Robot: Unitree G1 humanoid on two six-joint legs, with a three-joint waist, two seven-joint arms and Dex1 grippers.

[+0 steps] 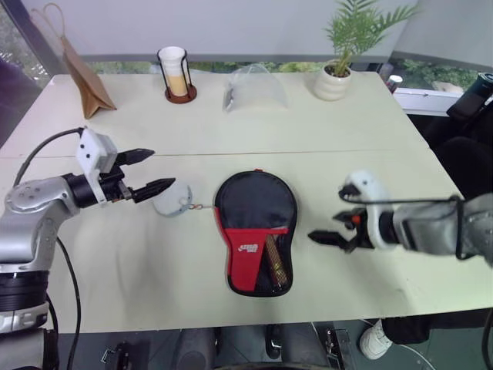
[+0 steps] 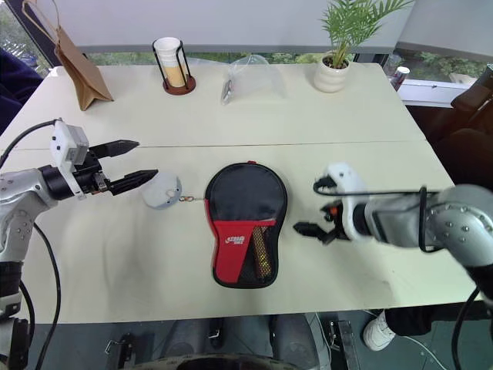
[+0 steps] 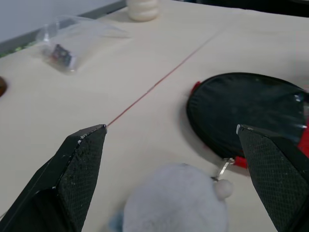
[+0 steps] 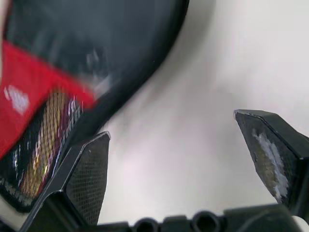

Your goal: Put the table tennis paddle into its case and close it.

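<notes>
Case [image 1: 256,231] lies flat mid-table, apparently zipped, paddle handle showing through mesh; 2 empty, wide-open grippers, left [image 1: 146,172] at 9 o'clock, right [image 1: 333,228] at 3.

paddle inside case [image 1: 256,231], case blurred

Black case [image 1: 256,230] lies flat mid-table (red panel nearest), seemingly zipped shut

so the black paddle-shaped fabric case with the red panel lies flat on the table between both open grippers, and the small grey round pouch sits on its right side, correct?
Not quite. The small grey round pouch sits on the left side of the black paddle-shaped fabric case, near the left gripper, as the left eye view shows. The rest holds: the case lies flat on the table between the open left gripper and open right gripper.
</notes>
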